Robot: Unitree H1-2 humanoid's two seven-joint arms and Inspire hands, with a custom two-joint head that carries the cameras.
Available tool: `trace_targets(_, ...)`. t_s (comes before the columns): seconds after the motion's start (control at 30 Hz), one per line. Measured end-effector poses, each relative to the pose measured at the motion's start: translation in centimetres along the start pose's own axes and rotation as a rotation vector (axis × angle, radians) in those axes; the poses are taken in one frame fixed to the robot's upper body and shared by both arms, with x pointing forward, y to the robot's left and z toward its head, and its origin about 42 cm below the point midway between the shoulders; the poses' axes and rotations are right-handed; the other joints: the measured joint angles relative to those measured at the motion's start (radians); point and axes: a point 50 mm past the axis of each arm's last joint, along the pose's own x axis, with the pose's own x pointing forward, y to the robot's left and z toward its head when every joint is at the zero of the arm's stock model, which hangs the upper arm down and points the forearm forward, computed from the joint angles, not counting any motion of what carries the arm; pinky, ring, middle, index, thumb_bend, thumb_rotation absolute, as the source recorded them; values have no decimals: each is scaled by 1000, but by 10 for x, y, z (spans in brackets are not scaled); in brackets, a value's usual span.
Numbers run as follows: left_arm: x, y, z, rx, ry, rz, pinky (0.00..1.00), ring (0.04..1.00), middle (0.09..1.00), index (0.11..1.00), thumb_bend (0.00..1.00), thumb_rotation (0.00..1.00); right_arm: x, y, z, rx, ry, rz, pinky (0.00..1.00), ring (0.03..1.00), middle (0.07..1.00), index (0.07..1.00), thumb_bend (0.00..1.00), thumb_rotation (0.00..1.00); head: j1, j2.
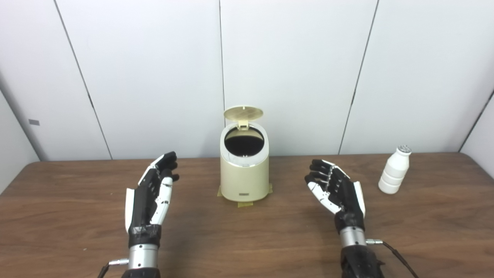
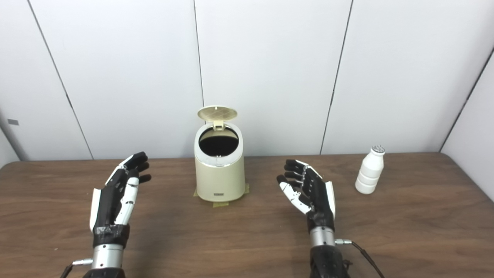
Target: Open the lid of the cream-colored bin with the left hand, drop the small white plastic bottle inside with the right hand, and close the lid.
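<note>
Nearest the front edge of the dark brown wooden table [image 1: 247,239], the black-and-white left hand [image 1: 152,195] hovers left of centre, fingers spread apart and holding nothing. The matching right hand [image 1: 335,189] hovers right of centre, palm turned inward, fingers likewise apart and empty. Farther back, between the two hands and apart from both, the cream-coloured cylindrical plastic bin [image 1: 244,175] stands upright on patches of yellowish tape [image 1: 244,204]. Its round lid [image 1: 243,112] is tipped up at the rear hinge, showing the dark opening. Toward the far right corner, the small white ribbed plastic bottle [image 1: 394,170] stands upright, well apart from the bin.
</note>
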Motion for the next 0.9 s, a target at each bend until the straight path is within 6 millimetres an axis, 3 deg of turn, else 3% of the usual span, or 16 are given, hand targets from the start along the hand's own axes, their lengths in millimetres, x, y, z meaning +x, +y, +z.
trace_targets(0.07, -1, 0, -3, -4, 12, -6, 748, 819, 829, 813, 200, 611, 9, -9, 7, -5, -48, -10, 632, 704, 705, 672, 399, 295, 0, 0)
trace_targets(0.13, -1, 0, -6, -6, 21, -8, 744, 813, 821, 805, 203, 601, 21, -20, 17, -28, -106, -25, 610, 680, 685, 660, 481, 339, -5, -2)
trace_targets(0.33, -2, 1, -7, -12, 18, -5, 740, 813, 824, 808, 193, 580, 51, -40, 79, -70, -280, -132, 545, 665, 695, 665, 703, 370, -29, 5)
trace_targets(0.37, -2, 1, -7, -13, 18, -5, 740, 813, 824, 809, 191, 577, 56, -44, 84, -78, -286, -141, 262, 348, 668, 692, 718, 347, -29, 5)
trace_targets(0.4, -2, 0, -7, -15, 18, -7, 741, 814, 825, 810, 192, 577, 59, -48, 87, -81, -281, -149, 153, 218, 627, 704, 727, 327, -29, 5)
trace_targets(0.43, -3, 1, -8, -16, 20, -7, 748, 817, 825, 812, 194, 586, 62, -53, 89, -74, -280, -162, 238, 347, 625, 702, 752, 310, -37, 6)
trace_targets(0.47, -4, 2, -8, -17, 23, -5, 755, 820, 826, 815, 195, 597, 62, -57, 90, -61, -279, -169, 454, 563, 664, 703, 786, 338, -43, 6)
trace_targets(0.5, -5, 4, -9, -17, 27, -3, 760, 821, 826, 816, 197, 602, 63, -62, 90, -64, -282, -174, 564, 649, 694, 707, 791, 370, -45, 6)
trace_targets(0.53, -6, 7, -11, -16, 32, 0, 763, 823, 827, 818, 194, 607, 65, -68, 88, -79, -281, -177, 600, 686, 710, 706, 795, 390, -51, 6)
trace_targets(0.63, -7, 10, -15, -18, 48, 0, 768, 826, 828, 820, 185, 613, 68, -90, 87, -125, -294, -205, 648, 718, 724, 707, 760, 348, -74, 5)
trace_targets(0.73, -8, 12, -18, -14, 61, -12, 765, 824, 824, 814, 176, 596, 69, -101, 95, -122, -337, -230, 621, 705, 718, 709, 737, 346, -92, 3)
trace_targets(0.77, -8, 13, -19, -14, 63, -13, 763, 823, 823, 813, 177, 590, 68, -102, 100, -122, -352, -239, 597, 697, 716, 706, 743, 353, -97, 2)
trace_targets(0.83, -8, 13, -21, -13, 70, -15, 775, 830, 825, 814, 178, 595, 67, -102, 109, -131, -383, -249, 432, 558, 718, 702, 763, 345, -103, 2)
trace_targets(0.9, -9, 14, -23, -12, 77, -17, 777, 830, 822, 810, 177, 590, 66, -102, 114, -137, -390, -259, 420, 555, 722, 703, 788, 335, -110, 2)
